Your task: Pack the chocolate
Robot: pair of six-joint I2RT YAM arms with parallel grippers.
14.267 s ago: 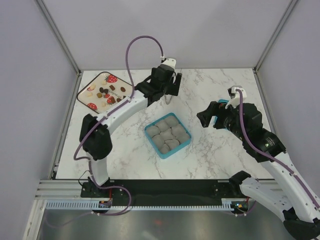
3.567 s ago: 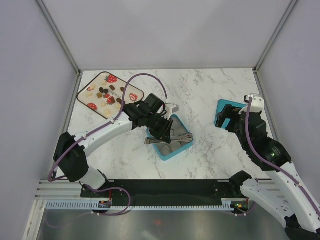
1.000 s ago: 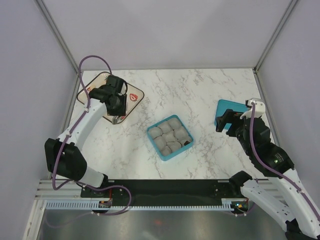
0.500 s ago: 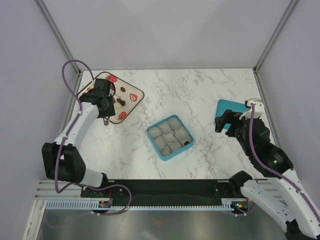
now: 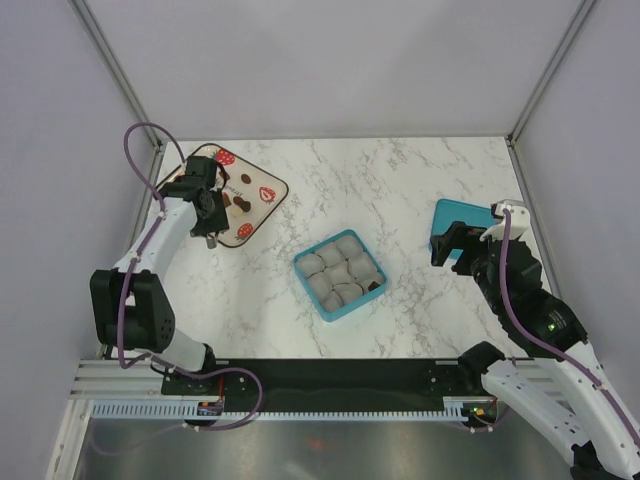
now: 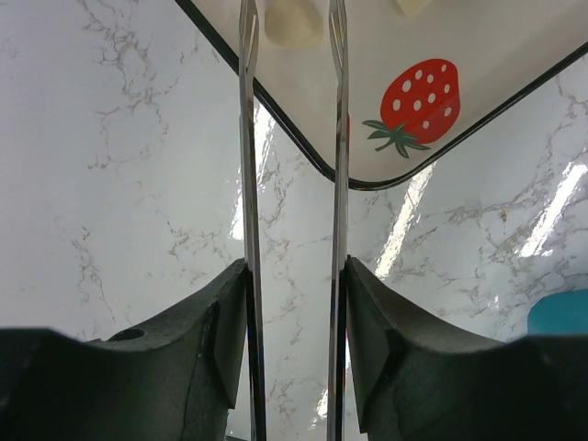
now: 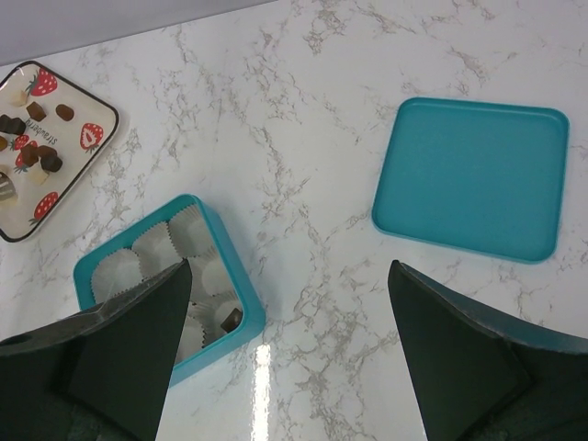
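The chocolate pieces (image 5: pixel 235 200), dark brown, light brown and cream, lie on a strawberry-print tray (image 5: pixel 262 180), which also shows in the right wrist view (image 7: pixel 103 110). My left gripper (image 5: pixel 211 238) hangs over the tray's near-left edge. Its thin metal blades (image 6: pixel 291 7) stand apart with nothing between them. One dark piece (image 7: pixel 231 319) sits in a paper cup in the teal box (image 5: pixel 300 262). My right gripper (image 7: pixel 289 358) is wide open and empty above the table, between the box and the lid.
The teal lid (image 7: pixel 473 179) lies flat at the right, partly under my right gripper in the top view (image 5: pixel 452 213). Grey-white paper cups (image 5: pixel 330 265) fill the box. Walls close in the table on the left, back and right.
My left gripper left the box, where a dark piece now lies, and swung back over the tray to its near-left edge. The right arm has shifted a little to the right.
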